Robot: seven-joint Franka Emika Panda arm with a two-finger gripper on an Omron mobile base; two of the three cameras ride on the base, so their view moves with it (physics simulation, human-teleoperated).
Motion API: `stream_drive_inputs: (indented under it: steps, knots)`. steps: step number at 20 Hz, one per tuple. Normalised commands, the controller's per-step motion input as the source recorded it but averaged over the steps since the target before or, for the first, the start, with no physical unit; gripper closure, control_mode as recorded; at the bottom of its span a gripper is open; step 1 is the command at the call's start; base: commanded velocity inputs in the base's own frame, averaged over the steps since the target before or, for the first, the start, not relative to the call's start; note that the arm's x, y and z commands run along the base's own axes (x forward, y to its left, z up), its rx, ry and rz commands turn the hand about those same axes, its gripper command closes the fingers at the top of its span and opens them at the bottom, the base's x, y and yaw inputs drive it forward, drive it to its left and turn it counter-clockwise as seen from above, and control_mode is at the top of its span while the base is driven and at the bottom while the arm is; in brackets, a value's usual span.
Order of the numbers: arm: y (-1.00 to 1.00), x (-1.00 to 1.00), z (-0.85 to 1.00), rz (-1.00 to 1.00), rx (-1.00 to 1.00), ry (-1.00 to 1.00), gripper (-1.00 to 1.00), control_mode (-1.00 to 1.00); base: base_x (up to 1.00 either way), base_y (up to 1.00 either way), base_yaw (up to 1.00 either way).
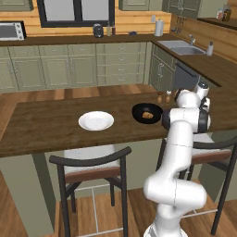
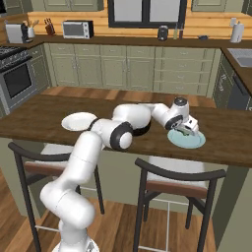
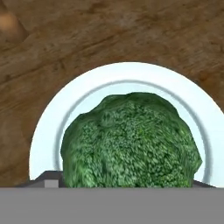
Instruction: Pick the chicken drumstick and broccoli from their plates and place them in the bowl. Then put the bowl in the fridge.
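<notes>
The chicken drumstick (image 1: 147, 115) is already lying in the black bowl (image 1: 139, 109). The claw (image 2: 185, 131) is down around the broccoli (image 3: 130, 140) on its plate (image 2: 197, 142); whether it is grasping, I cannot tell. Broccoli transfer and fridge are remaining.

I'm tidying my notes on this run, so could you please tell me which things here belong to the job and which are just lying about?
Job:
broccoli on its plate
chicken drumstick in the bowl
empty plate

Lying about:
microwave
toaster
paper towel roll
</notes>
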Motion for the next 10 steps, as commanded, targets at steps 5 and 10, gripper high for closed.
stream_drive_inputs:
  steps: [5, 10]
  knots:
    - [1.0, -0.41, 0.72, 0.14, 0.0, 0.0, 1.0, -1.0, 0.0, 0.0, 0.0]
    - [1.0, 0.15, 0.39, 0.11, 0.0, 0.0, 1.0, -1.0, 0.0, 0.0, 0.0]
